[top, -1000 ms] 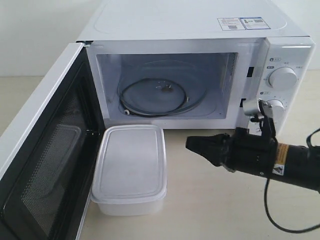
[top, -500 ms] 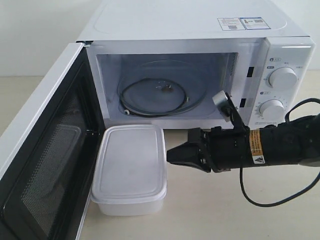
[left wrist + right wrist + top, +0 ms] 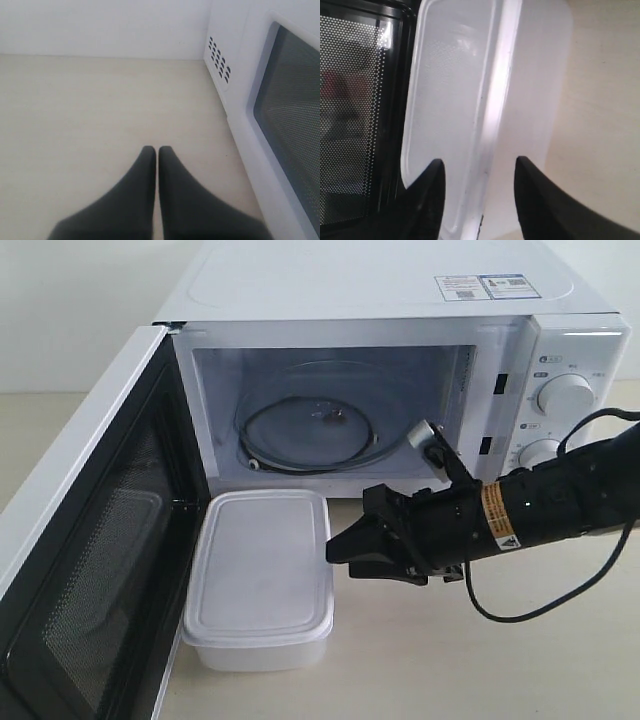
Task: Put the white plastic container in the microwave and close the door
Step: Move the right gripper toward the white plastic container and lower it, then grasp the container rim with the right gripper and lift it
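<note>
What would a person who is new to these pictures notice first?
The white microwave stands with its door swung wide open to the left. In front of it the white plastic container sits on the table, the open right end effector at its edge.

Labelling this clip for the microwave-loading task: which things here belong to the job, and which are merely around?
Job: white plastic container; microwave; its open door; glass turntable; right gripper, jaws open at the container.

Merely around: two dials; stickers on top; left gripper, shut and away from the container.
</note>
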